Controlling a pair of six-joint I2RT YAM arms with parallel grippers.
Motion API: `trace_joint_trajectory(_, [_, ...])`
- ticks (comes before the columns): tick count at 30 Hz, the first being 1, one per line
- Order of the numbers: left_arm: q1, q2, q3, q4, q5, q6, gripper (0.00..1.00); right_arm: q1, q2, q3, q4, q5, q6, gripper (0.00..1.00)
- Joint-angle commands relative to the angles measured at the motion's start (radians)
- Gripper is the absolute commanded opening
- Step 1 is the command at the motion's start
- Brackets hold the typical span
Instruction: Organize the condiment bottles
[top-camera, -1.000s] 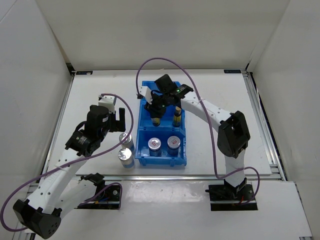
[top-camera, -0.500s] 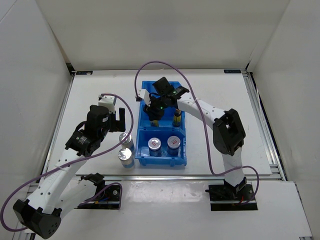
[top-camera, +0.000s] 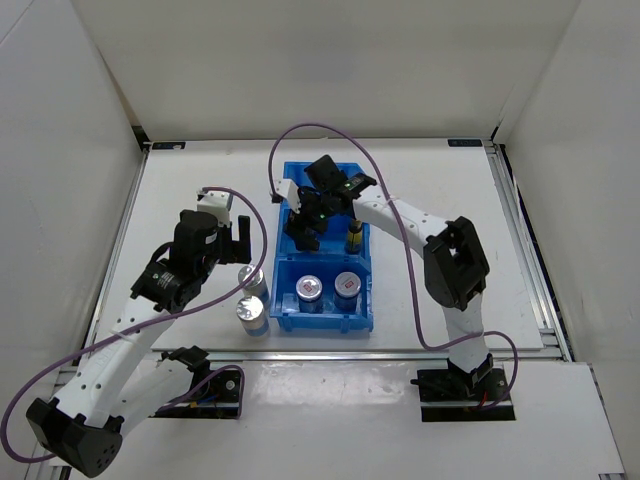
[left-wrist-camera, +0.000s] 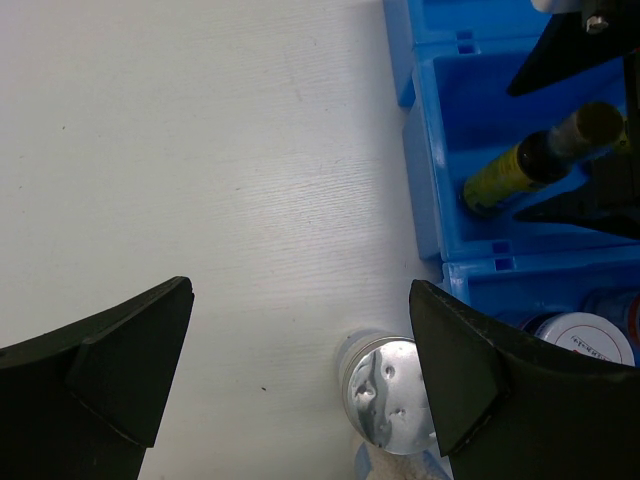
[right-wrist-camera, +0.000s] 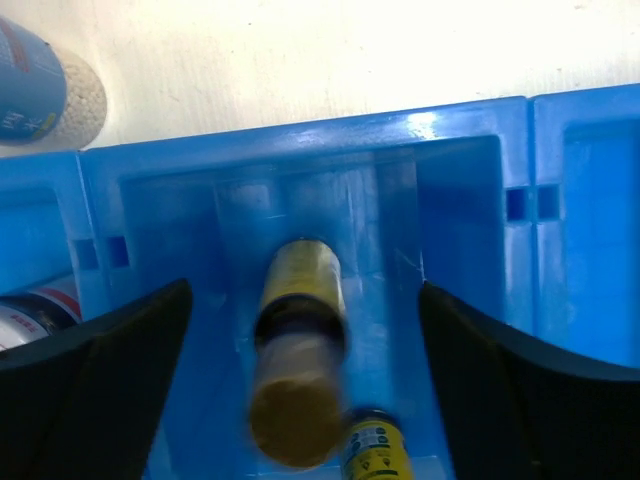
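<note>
Yellow-labelled bottle standing in blue bin
Right gripper straddles it, fingers spread; left gripper likewise spread; label print illegible.

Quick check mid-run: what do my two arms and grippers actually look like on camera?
Both the left arm and right arm have white link shells with black joint housings and black bases. A purple cable loops off each. The left gripper and right gripper carry broad, matte black, wedge-shaped fingers. No markings are legible.
</note>
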Motion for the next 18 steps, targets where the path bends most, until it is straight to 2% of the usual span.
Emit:
trace_joint_trajectory(1, [-0.003,-0.006,0.027,0.004,-0.011,-0.005,1.0,0.004,-0.074,0.006,0.037,0.026,0.006,1.0])
trace_joint_trajectory(6, [-0.003,-0.006,0.027,0.004,-0.021,-0.005,1.0,0.004,-0.12,0.096,-0.003,0.111,-0.014,1.0])
trace_joint_trajectory(13, [-0.003,0.005,0.027,0.004,-0.01,-0.005,1.0,0.013,-0.261,0.205,-0.014,0.257,0.089,1.0])
trace_joint_trajectory(16, [-0.016,0.014,0.004,0.014,0.038,-0.005,1.0,0.013,-0.333,0.214,-0.014,0.302,0.193,1.0])
trace_joint_trajectory(17, [-0.027,0.028,0.004,0.014,0.08,-0.005,1.0,0.013,-0.369,0.214,-0.041,0.411,0.252,1.0])
trace_joint_trajectory(18, [-0.039,0.04,0.004,-0.001,0.113,-0.005,1.0,0.013,-0.387,0.214,-0.072,0.494,0.429,1.0])
